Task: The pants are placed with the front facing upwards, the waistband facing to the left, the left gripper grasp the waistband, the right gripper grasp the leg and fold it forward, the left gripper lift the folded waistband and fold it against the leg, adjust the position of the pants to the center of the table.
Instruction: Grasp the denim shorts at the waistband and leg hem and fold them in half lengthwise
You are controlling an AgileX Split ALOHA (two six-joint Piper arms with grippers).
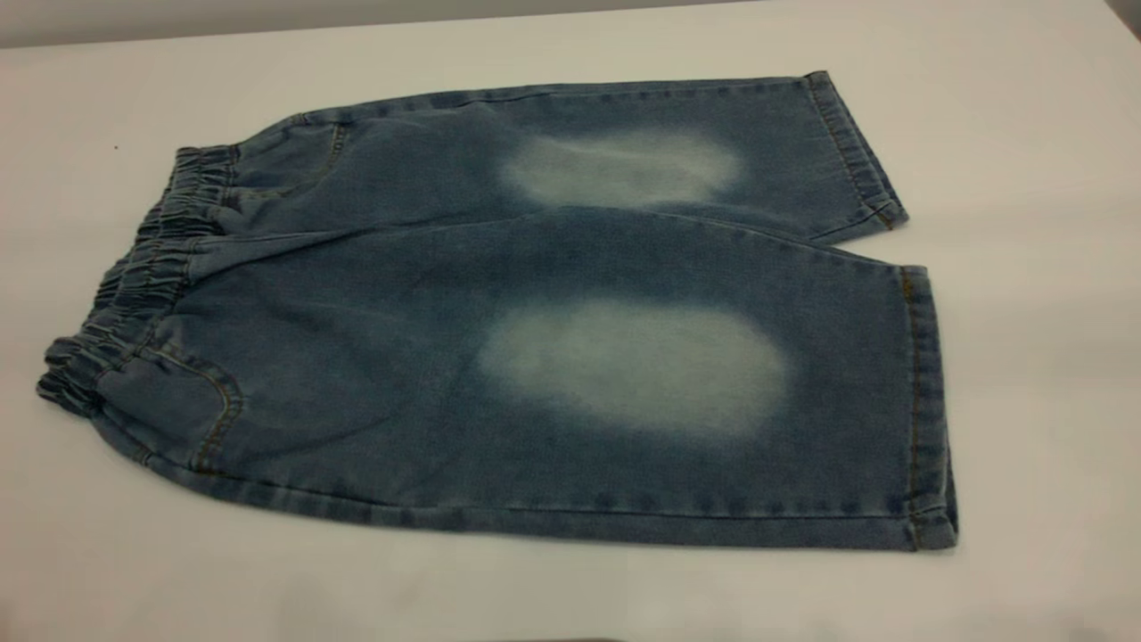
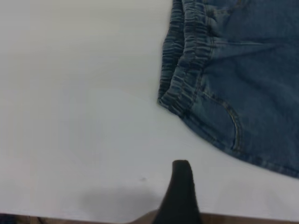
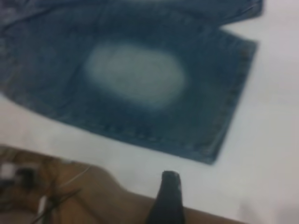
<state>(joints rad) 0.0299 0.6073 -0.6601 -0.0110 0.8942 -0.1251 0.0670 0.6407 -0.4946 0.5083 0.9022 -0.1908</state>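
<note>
Pants (image 1: 535, 357) lie flat and unfolded on the table (image 1: 1025, 357), filling the middle of the exterior view, with the elastic waistband (image 1: 134, 285) at nine o'clock and both leg hems toward three o'clock. We see a pale faded patch on each leg. We find the left gripper (image 2: 181, 186) apart from the waistband corner, over bare tabletop, holding nothing. We find the right gripper (image 3: 169, 193) near the table edge, apart from the near leg hem (image 3: 233, 102), also empty. We cannot tell how far either stands open.
</note>
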